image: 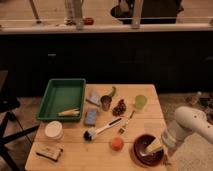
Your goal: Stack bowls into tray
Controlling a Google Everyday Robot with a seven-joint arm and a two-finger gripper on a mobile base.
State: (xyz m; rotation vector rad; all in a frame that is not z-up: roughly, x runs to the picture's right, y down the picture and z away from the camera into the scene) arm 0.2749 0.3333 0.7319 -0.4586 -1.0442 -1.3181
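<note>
**White arm at dark-red bowl, front right of bench**

White arm (187, 127) entering from the right edge, bent downward, forearm sloping left toward the front right corner of the bench (80, 152). Tool (154, 146) lowered into the dark-red bowl (142, 154), against its right inner side; whether clenched or released cannot be told. Bowl upright, just right of the orange fruit (117, 144), well apart from the green tray (64, 95). Tray at back left of bench, holding a pale yellow item (69, 112) along its near wall. Between tray and bowl: blue sponges (91, 117), metal cup (105, 103), yellow-green cup (140, 102), brush (102, 129), fork (125, 125). White round container (53, 130) just below tray's near edge.
</note>
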